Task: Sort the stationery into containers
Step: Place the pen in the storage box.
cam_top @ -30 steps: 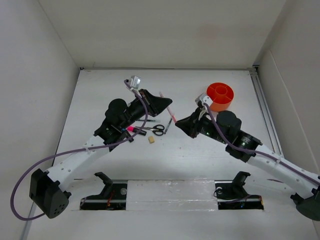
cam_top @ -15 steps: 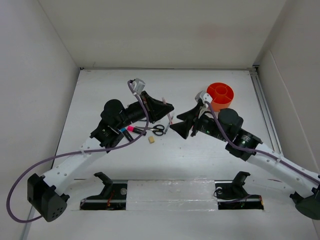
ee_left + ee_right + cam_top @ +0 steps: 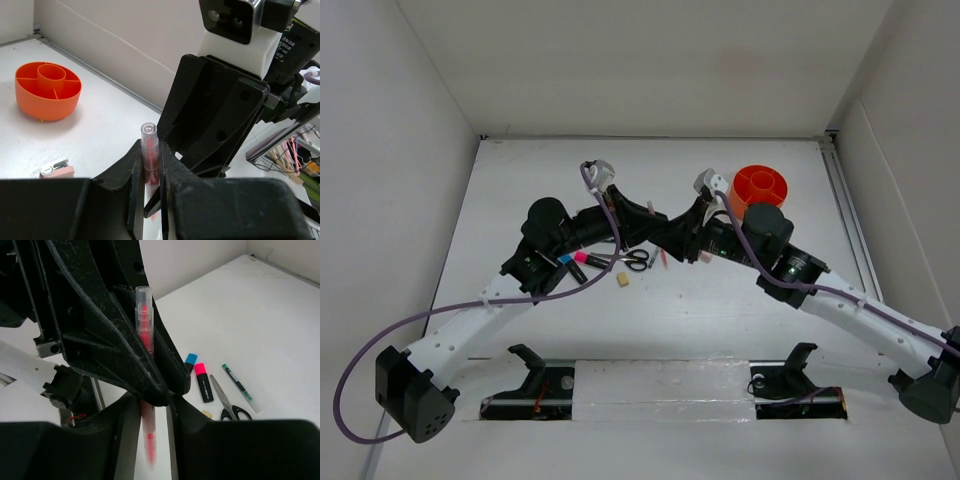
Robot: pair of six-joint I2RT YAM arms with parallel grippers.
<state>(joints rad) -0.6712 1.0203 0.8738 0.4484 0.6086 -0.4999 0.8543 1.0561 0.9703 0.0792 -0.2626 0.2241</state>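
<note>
Left gripper (image 3: 150,172): jaws clamped together on the pink pen (image 3: 149,145), which stands nearly upright with its clear cap uppermost; its lower end shows below the black fingers.

Right gripper (image 3: 150,405): jaws straddle the lower part of the same pen, below the left gripper's hold; whether they press on it cannot be told.

In the overhead view the two grippers meet above the table (image 3: 520,180) and cover the middle of the pen.

Orange desk pot (image 3: 47,102): well apart from the pen; the right arm hides its near edge from overhead.

On the table: sharpener (image 3: 57,171); blue-capped marker (image 3: 190,360); pink-capped marker (image 3: 202,380); green pen (image 3: 240,385); eraser cube (image 3: 622,281); scissors (image 3: 227,402), handles partly cut off.
</note>
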